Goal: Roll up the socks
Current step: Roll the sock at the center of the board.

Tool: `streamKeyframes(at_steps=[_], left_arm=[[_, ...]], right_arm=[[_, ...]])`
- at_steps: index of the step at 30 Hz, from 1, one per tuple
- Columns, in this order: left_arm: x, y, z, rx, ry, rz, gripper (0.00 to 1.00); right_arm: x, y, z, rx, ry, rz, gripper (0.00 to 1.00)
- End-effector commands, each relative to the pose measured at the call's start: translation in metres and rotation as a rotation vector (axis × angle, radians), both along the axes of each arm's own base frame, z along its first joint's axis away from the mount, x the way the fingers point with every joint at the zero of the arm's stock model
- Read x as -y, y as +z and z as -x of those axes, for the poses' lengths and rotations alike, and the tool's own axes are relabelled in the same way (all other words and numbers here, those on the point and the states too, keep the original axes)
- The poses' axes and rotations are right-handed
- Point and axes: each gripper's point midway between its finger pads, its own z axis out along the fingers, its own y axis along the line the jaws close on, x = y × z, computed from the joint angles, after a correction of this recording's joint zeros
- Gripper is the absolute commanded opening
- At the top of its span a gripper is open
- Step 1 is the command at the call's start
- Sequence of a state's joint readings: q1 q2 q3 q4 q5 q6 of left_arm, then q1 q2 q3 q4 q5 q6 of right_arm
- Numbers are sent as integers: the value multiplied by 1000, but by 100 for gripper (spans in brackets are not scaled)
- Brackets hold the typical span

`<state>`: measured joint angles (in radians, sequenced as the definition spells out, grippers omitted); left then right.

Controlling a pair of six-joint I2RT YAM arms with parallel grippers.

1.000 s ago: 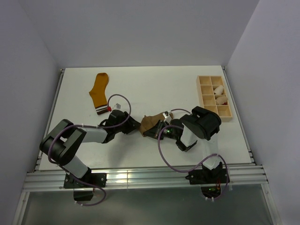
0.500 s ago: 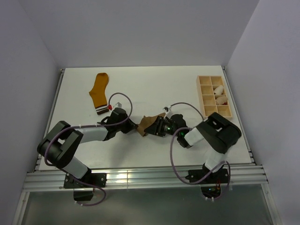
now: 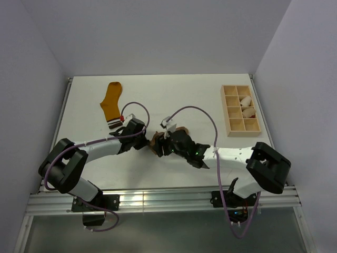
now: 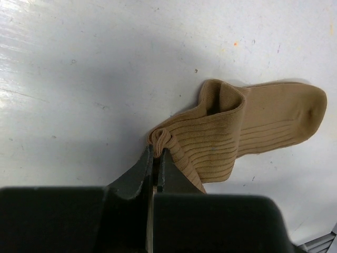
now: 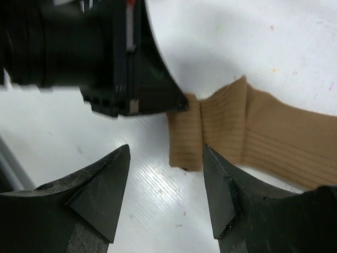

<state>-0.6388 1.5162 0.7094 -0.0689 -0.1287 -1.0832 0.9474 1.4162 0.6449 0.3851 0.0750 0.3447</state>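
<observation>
Tan sock (image 4: 247, 132) lies mid-table (image 3: 200, 95): limp ribbed knit, light, partly folded. Left gripper (image 4: 156, 153) pinches its bunched edge. Right gripper (image 5: 166, 150) is spread wide over the fold; the best hold is probably across the doubled layers.

Table (image 3: 174, 95): orange sock (image 3: 111, 103), tan sock (image 4: 253, 126), tray (image 3: 225, 105)

**Top view:** diffuse, even light on the white table (image 3: 179, 100). Faint, short shadows lie under the left arm (image 3: 100, 150) and right arm (image 3: 237, 155), and glare marks the metal rail (image 3: 129, 199) at the near edge.

**Left wrist view:** tan sock (image 4: 263, 126) sharp; a broad soft shadow crosses the table; jaws dark, underexposed.

**Right wrist view:** table nearly overexposed; left arm's black end blurred.
</observation>
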Motion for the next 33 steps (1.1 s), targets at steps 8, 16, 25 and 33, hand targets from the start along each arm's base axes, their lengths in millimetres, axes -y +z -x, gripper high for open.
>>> streamKeyframes(at_steps=[8, 16, 25, 33], left_arm=[[0, 8, 1, -8, -43, -55, 0], [1, 11, 2, -14, -62, -63, 0], [4, 11, 2, -21, -82, -63, 1], [9, 9, 2, -27, -93, -44, 0]], right_arm=[[-29, -35, 4, 270, 47, 326, 65], [-44, -44, 6, 364, 62, 422, 63], [-52, -77, 10, 327, 91, 495, 54], [-48, -111, 14, 257, 104, 581, 38]])
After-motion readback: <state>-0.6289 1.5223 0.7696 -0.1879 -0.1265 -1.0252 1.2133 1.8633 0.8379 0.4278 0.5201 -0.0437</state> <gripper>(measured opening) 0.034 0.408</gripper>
